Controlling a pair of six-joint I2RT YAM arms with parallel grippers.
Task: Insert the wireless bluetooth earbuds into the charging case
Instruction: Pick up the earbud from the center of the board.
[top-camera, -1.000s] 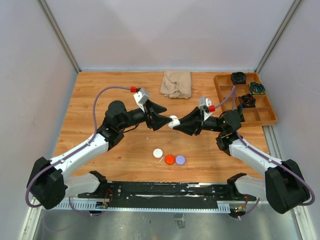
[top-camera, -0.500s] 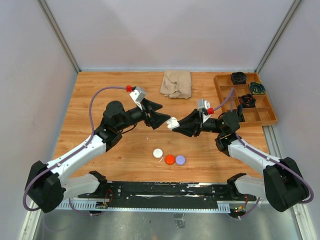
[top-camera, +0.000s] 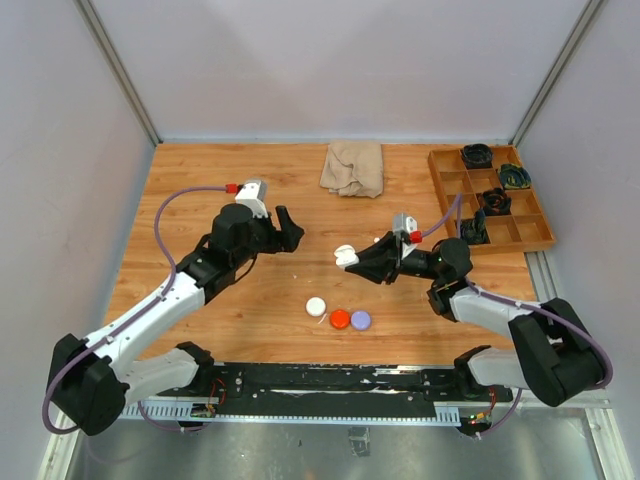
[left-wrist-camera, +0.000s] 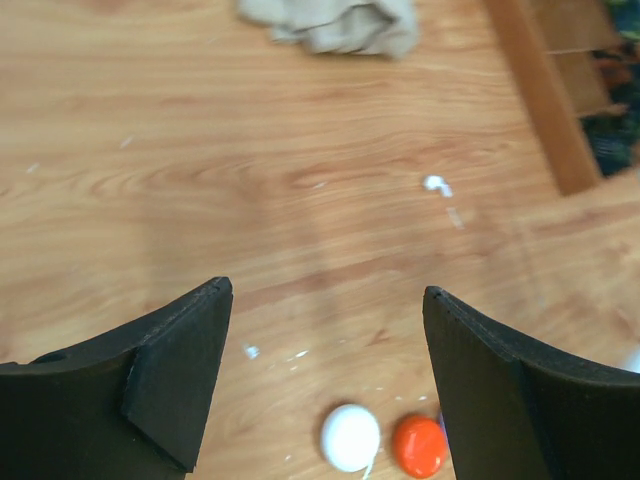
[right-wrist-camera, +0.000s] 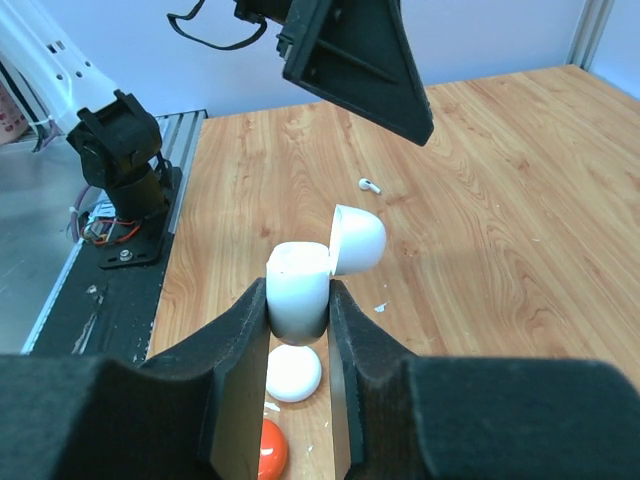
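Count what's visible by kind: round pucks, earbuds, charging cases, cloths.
Round pucks: 3 (white, red, purple)
Earbuds: 2 in view, white, lying on the table
Charging case: 1, lid open
Cloth: 1
Total: 7

Top view looks down on the whole table (top-camera: 200, 180); both wrist views sit low, sharing the white puck (left-wrist-camera: 350, 437).

White-shelled left arm (top-camera: 150, 315) at lower left of the overhead view, matching right arm (top-camera: 500, 312) at lower right, matte black joint housings, bulky black shoulder blocks. Beside each, a looped lilac cable (top-camera: 160, 218) tipped by a red plug (top-camera: 230, 187) near a small grey camera box (top-camera: 254, 190). Alike on left gripper (left-wrist-camera: 325, 290) and right gripper (right-wrist-camera: 298, 290): thick black wedge fingers (left-wrist-camera: 170, 370), flat inner faces.
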